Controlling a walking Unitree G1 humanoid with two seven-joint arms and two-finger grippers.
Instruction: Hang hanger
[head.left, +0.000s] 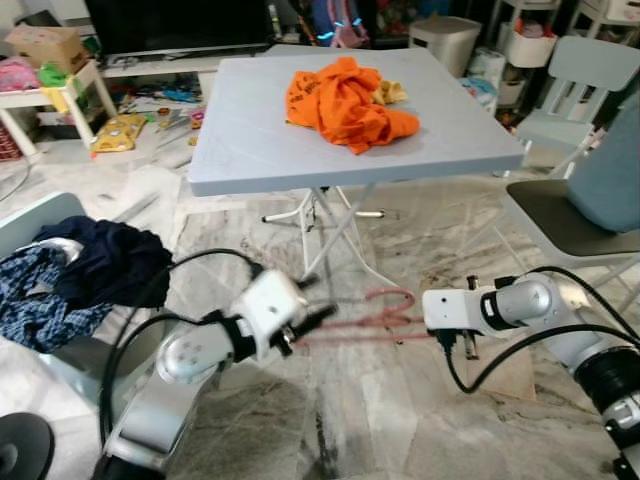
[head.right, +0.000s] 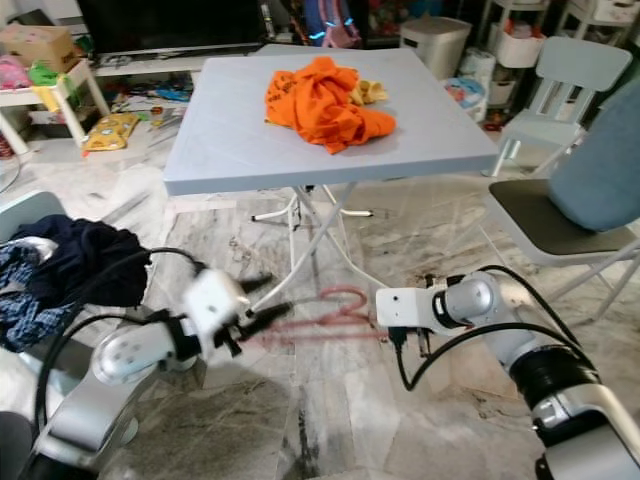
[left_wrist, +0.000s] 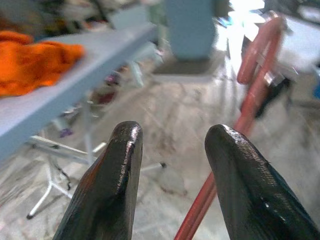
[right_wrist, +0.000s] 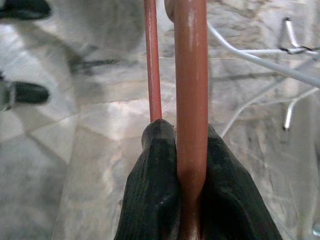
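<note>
Gripping a red hanger (right_wrist: 191, 90) above the marble floor (head.left: 380, 420), the right gripper (right_wrist: 190, 165) had its two black fingers clamped tight on the thick bar, a thinner red rod running just beside them. From that grip the hanger reached across to the left gripper (left_wrist: 172, 180), whose fingers (left_wrist: 107, 185) stood spread apart; the hanger's bar passed close by one fingertip, and whether it touched could not be told. Beyond both grippers stood a grey folding table (head.left: 260, 150) bearing a crumpled orange garment (head.left: 345, 100), with dark blue clothes (head.left: 95, 265) heaped near the left arm.
</note>
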